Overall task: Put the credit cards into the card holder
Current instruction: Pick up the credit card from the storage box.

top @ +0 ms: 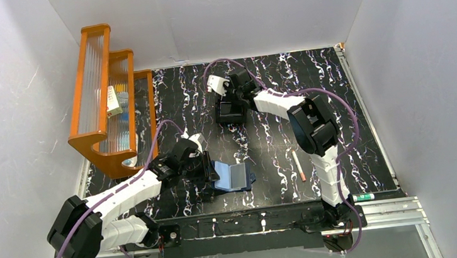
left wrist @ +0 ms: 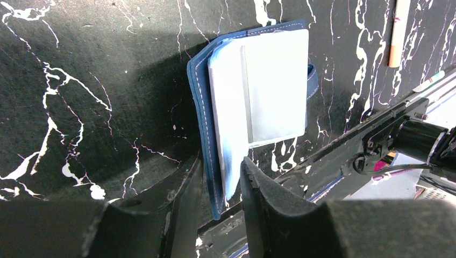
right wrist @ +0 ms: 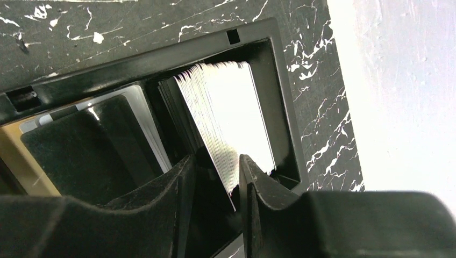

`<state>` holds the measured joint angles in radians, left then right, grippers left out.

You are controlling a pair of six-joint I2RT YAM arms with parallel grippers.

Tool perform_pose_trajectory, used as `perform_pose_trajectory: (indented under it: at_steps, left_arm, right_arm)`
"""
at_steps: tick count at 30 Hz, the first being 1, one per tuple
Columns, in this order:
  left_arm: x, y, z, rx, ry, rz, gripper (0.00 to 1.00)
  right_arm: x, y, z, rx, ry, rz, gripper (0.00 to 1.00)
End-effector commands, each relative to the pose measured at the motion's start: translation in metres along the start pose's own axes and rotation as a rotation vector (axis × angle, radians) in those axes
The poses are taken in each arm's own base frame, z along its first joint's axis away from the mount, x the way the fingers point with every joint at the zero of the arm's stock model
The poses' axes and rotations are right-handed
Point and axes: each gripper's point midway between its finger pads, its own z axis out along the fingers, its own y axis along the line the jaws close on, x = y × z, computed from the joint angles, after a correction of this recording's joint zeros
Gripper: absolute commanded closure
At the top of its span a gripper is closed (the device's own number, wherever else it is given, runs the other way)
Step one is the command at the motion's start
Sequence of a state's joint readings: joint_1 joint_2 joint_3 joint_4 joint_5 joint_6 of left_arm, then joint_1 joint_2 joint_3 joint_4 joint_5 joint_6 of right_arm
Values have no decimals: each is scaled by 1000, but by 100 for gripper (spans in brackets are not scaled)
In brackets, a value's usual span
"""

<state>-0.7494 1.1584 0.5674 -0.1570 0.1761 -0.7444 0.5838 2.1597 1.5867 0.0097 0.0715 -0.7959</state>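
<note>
Widest first: the black, white-veined marble-look table (top: 352, 123) carries everything, and the orange wooden rack with ribbed clear panels (top: 99, 97) stands well off to the left gripper's outer side.

Over to the right gripper (right wrist: 216, 158) – it is reaching down into the black open-top rectangular plastic box (right wrist: 269, 54), far out on the table. Its jaws stand a little apart, straddling the lower corner of a leaning stack of thin white rectangular credit cards (right wrist: 236, 113). The stack touches the right-hand finger and a dark gap shows on the other side, so I cannot tell whether anything is actually pinched. In the compartment just left of the fingers lie a pale grey card (right wrist: 148, 126) and a tan-gold one (right wrist: 16, 156).

Now the left gripper (left wrist: 220, 164), low and close to the arm bases. Its jaws are part open around the near edge of the navy-blue, soft leather-like folding card holder (left wrist: 200, 97), which lies open ahead of the fingers and shows its lighter blue lining. A single white card (left wrist: 277, 86) sits flat on that lining, just beyond the fingertips – whether it is inside a slot I cannot tell.

Smallest of all, a thin pale pencil-like stick (left wrist: 398, 32) lies on the table beyond the card holder and to the right, apart from it.
</note>
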Motion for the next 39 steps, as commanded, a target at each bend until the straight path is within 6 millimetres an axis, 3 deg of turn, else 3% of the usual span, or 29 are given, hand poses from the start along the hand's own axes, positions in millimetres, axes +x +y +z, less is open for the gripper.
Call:
perform_pose_trajectory:
  at_steps: [1, 5, 10, 13, 26, 29, 34, 39]
  left_arm:
    - [-3, -9, -4, 35, -11, 8, 69]
    - [-4, -10, -5, 36, -12, 11, 69]
    - [-4, -10, -5, 36, -12, 12, 69]
    - [-5, -10, -6, 37, -15, 12, 69]
    - [-1, -7, -2, 30, -6, -8, 74]
    - [-3, -5, -3, 16, -20, -20, 80]
    - [-7, -7, -5, 25, -48, -35, 99]
    - [-14, -11, -5, 39, -80, -69, 100]
  right_arm:
    - [-48, -56, -22, 139, -129, 23, 58]
    - [-52, -58, -23, 136, -137, 36, 59]
    - [-47, -47, -25, 90, -115, 34, 87]
    - [-47, -33, -36, 16, -110, 48, 95]
    - [-57, -22, -83, -48, -130, 83, 100]
    - [-67, -24, -98, -53, -150, 182, 100]
    - [-86, -25, -129, -67, -175, 483, 100]
    - [-94, 4, -166, -132, -188, 800, 100]
